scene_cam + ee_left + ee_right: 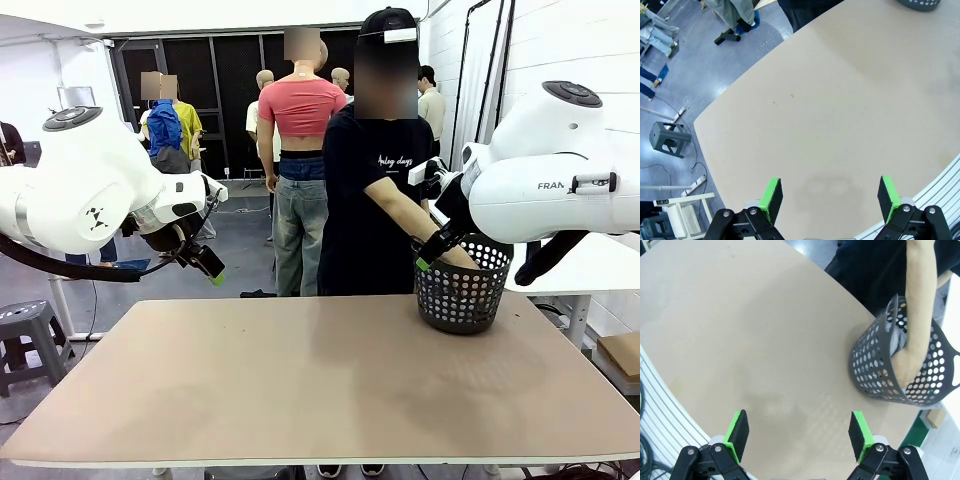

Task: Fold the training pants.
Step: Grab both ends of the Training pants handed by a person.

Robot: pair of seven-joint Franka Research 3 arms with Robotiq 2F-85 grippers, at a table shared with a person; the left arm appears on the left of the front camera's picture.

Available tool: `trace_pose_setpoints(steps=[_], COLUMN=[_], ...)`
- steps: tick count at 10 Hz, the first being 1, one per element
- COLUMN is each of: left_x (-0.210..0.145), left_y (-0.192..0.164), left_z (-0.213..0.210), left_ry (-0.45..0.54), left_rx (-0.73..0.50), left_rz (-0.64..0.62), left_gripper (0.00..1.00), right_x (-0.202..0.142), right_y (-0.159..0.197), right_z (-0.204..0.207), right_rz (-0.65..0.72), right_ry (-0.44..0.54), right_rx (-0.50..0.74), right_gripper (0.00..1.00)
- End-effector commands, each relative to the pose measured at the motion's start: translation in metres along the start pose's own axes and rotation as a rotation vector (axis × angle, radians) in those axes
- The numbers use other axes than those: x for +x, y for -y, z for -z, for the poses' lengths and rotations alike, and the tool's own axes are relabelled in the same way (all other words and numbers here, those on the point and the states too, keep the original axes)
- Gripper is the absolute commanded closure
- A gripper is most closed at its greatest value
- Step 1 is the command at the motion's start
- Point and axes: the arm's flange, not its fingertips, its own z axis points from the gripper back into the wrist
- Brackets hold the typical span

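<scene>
The tan table (300,370) lies bare in a busy workshop, with a black mesh basket (462,295) at its far right edge. A person's forearm (917,310) reaches down into the basket, likely to fetch the garment. The left gripper (830,192) and right gripper (797,430) both hang above the table with jaws spread and empty, apparently waiting. The training pants (896,337) seem to be the pale grey cloth bunched inside the basket, mostly hidden by its wall.
</scene>
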Motion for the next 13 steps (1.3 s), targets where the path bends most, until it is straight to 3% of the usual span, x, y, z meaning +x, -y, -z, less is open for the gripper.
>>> trace_pose_setpoints(steps=[1,13], left_x=[0.0016,0.0016], left_y=[-0.0016,-0.0016], left_z=[0.0006,0.0006], left_ry=[-0.001,-0.001], left_rx=[-0.002,-0.002], left_rz=[-0.001,-0.001], left_gripper=[0.0,0.0], right_x=[-0.0002,-0.0002], right_y=[0.0,0.0], right_z=[0.0003,0.0003], right_rz=[0.0,0.0], right_ry=[-0.001,-0.001], right_rx=[0.001,0.001], right_gripper=[0.0,0.0])
